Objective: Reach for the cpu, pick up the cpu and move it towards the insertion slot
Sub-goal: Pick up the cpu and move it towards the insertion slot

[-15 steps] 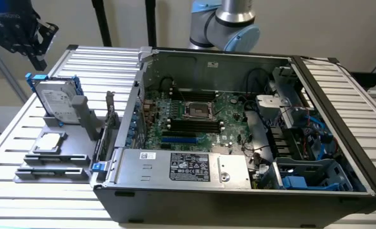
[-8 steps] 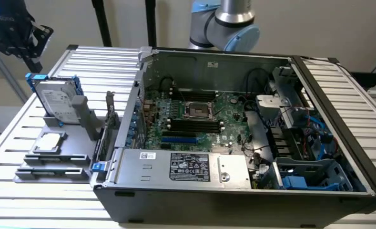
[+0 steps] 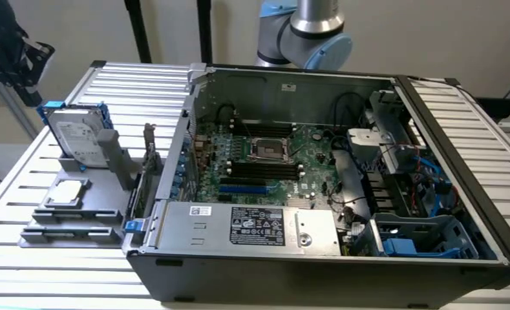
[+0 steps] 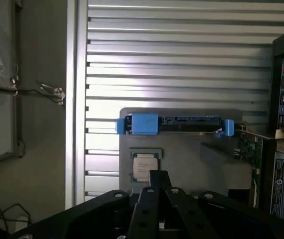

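Setting: robotics laboratory or test workshop. Indicators: slatted aluminium tabletop, opened desktop computer case exposing its motherboard, robot arm behind it, grey parts fixture.

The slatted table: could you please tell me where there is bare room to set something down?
The table is bare behind the hard drive and along the near edge before the grey holder. The holder is crowded with drive and cpu; the case is packed.
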{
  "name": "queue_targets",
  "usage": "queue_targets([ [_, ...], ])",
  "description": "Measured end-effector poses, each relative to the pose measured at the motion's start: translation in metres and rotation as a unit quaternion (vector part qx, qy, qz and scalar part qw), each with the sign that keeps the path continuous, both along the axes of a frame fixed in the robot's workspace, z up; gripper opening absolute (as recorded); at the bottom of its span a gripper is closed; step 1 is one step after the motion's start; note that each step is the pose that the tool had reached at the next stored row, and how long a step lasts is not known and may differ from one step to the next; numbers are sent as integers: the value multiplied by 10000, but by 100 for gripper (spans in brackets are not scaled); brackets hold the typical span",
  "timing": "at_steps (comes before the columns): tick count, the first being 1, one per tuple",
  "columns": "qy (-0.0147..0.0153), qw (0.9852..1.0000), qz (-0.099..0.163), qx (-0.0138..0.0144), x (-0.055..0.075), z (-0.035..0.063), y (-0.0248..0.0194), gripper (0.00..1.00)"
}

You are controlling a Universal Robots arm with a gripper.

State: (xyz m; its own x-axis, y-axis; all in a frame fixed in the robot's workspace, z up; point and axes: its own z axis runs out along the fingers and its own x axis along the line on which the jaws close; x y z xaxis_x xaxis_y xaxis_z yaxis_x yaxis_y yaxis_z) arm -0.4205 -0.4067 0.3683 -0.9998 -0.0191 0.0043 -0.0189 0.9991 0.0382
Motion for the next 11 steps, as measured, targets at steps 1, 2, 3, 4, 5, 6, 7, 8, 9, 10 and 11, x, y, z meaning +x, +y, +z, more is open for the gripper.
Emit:
queue_targets([
  [1, 6, 10000, 0, 0, -7, -4, -26, 11],
  [2, 12, 10000, 0, 0, -13, -9, -53, 11],
  [3, 20, 10000, 0, 0, -18, -14, -81, 11],
  [4, 29, 10000, 0, -1, -20, -19, -107, 11],
  [5, 41, 10000, 0, -4, -21, -22, -133, 11],
  [6, 52, 10000, 0, -6, -21, -27, -160, 11],
  [7, 61, 10000, 1, -9, -21, -31, -187, 11],
  [8, 70, 10000, 0, -12, -21, -35, -212, 11],
  [9, 77, 10000, 1, -15, -21, -40, -239, 11],
  [10, 83, 10000, 0, -17, -21, -45, -265, 11],
  [11, 87, 10000, 0, -19, -21, -51, -290, 11],
])
